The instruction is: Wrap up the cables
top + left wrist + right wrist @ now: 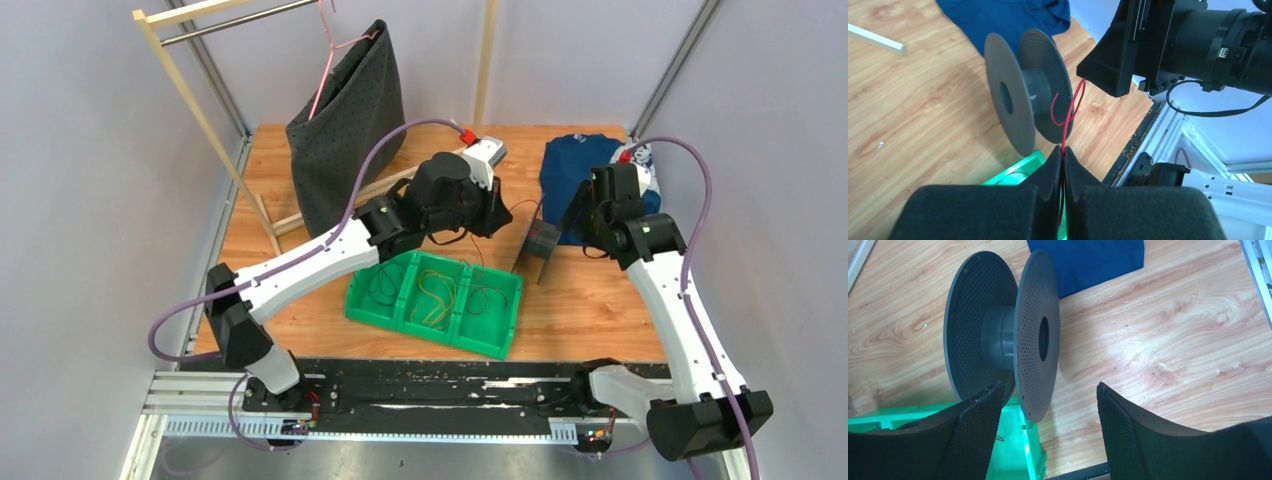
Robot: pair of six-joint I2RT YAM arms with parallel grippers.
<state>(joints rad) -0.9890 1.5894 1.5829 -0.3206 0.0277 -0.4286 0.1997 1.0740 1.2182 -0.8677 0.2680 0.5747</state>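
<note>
- Left fingers (1048, 170): closed on red cable (1068, 112), presenting it beside spool (1020, 92) hub for winding.
- Right fingers (975, 435): wide open, empty, flanking spool flange, likely to steady it.
- Other cables (436, 290): in tray (497, 345).

The cable (1075, 100) is red, the spool (1030, 305) dark grey with dotted flanges, the tray (482, 341) green, the cloth (572, 170) navy, the table (600, 300) wood-grain.

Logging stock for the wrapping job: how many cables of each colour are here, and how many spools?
Red cable: 1
Yellow cable: 1
Dark cable: 1
Spool: 1
Total: 4
</note>
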